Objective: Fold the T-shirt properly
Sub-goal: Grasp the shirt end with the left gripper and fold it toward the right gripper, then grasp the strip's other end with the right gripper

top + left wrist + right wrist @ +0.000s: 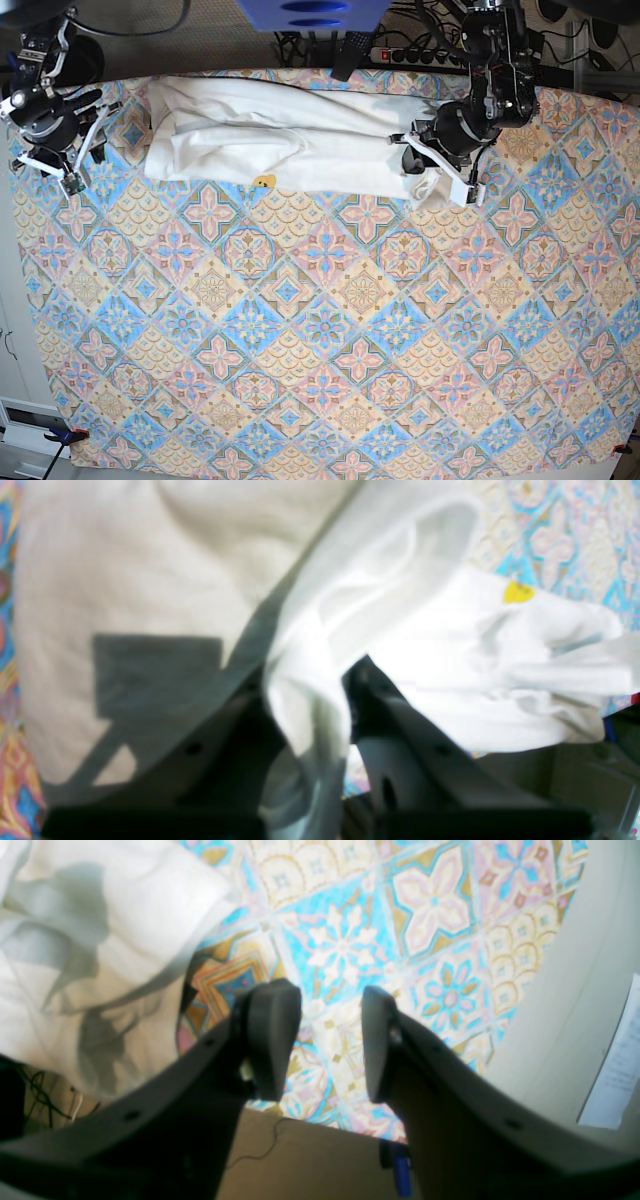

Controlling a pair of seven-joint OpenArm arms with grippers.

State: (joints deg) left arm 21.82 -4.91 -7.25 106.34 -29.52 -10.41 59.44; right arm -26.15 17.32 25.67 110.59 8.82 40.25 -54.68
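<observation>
The white T-shirt lies bunched in a long band along the far edge of the table, with a small yellow bit of print showing at its near edge. My left gripper is at the band's right end. In the left wrist view, the left gripper is shut on a fold of the T-shirt. My right gripper hovers just past the shirt's left end. In the right wrist view the right gripper is open over bare cloth, and the T-shirt lies beside its left finger.
A tablecloth patterned in blue, orange and pink covers the whole table. Cables and a power strip run behind the far edge. A blue object hangs over the back. A white sheet of paper lies beyond the table's left edge.
</observation>
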